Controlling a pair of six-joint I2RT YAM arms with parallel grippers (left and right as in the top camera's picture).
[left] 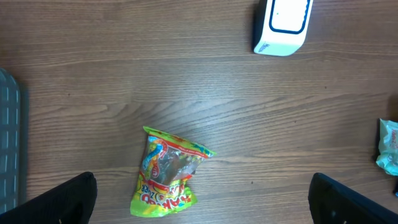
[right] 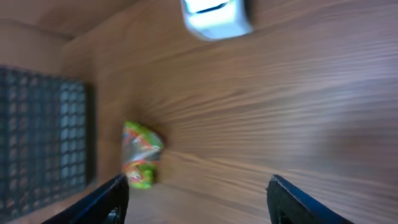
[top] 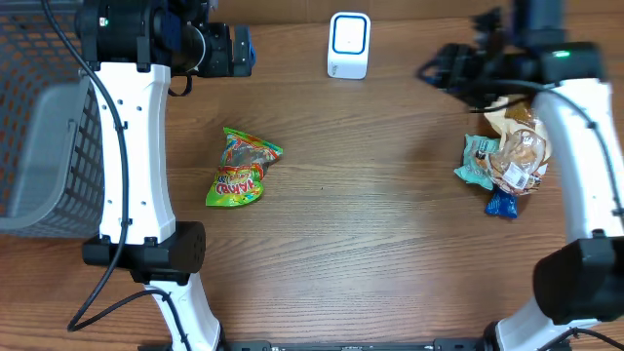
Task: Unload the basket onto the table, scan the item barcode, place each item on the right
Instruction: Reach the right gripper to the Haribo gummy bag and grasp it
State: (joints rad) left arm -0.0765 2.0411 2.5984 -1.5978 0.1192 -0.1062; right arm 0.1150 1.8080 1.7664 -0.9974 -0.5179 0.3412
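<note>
All views share scanner [top: 348, 45] (wrists nearer).

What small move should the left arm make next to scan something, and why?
Probably lower the left gripper onto the crumpled green and yellow snack bag: its jaws stand open and empty, and the bag lies loose, framed in its wrist view, apart from the white box-shaped scanner.

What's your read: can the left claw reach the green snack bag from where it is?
Probably yes. The green snack bag lies alone on the table, in plain view between the wide-open jaws of the left claw, with nothing in the way. The scanner stands well clear.
</note>
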